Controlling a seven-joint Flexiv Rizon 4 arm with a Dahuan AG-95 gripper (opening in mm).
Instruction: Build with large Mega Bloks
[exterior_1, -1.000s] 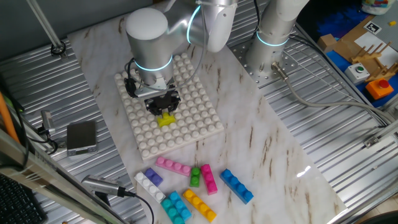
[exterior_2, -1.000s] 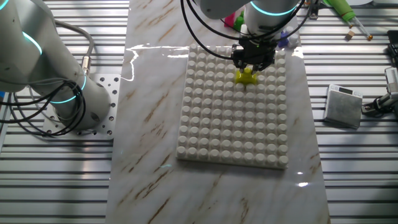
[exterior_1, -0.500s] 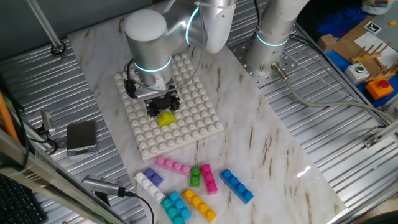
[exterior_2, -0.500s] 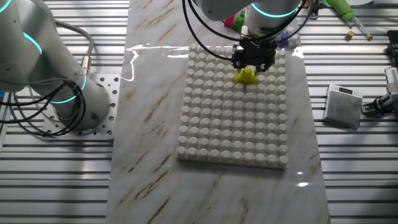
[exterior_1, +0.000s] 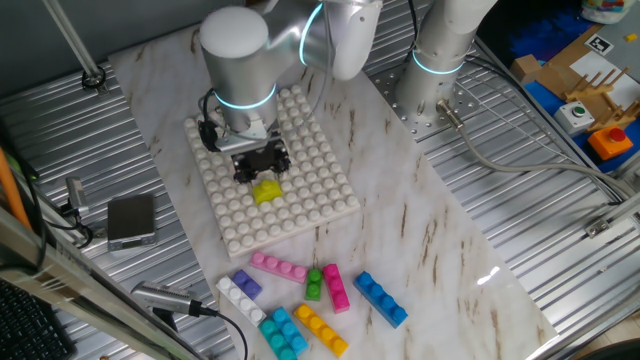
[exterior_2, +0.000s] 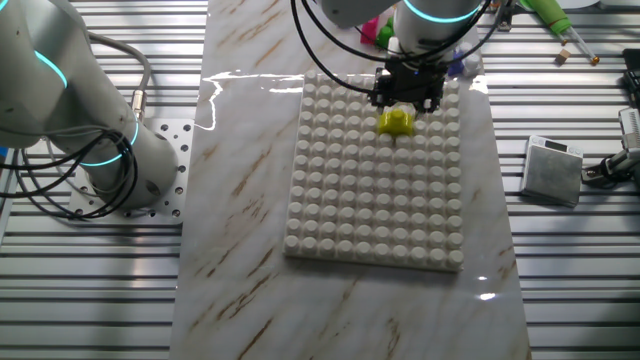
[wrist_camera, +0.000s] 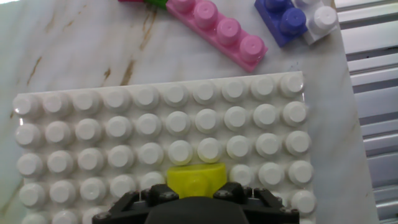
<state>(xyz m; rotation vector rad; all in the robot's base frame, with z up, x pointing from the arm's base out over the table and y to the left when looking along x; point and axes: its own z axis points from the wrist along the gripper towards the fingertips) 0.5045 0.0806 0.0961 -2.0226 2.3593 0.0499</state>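
Observation:
A short yellow brick (exterior_1: 267, 190) sits on the studs of the white baseplate (exterior_1: 320, 170), near its middle. It also shows in the other fixed view (exterior_2: 397, 121) and the hand view (wrist_camera: 196, 177). My gripper (exterior_1: 262, 165) hangs just above it, jaws open and spread wider than the brick, not gripping it. In the hand view the brick lies between and just beyond the dark fingers (wrist_camera: 134, 200). Loose bricks lie in front of the plate: pink (exterior_1: 278, 267), purple-and-white (exterior_1: 240, 290), green (exterior_1: 314, 284), magenta (exterior_1: 336, 288), blue (exterior_1: 381, 299), cyan (exterior_1: 283, 333) and a longer yellow one (exterior_1: 321, 330).
A second arm's base (exterior_1: 440, 60) stands behind the baseplate on the marble board. A small grey box (exterior_1: 131, 220) with cables lies on the ribbed metal table to the left. Cardboard and coloured parts (exterior_1: 590, 90) sit at the far right.
My gripper has risen slightly off the yellow brick, which stays seated on the baseplate and now shows more fully below the fingers.

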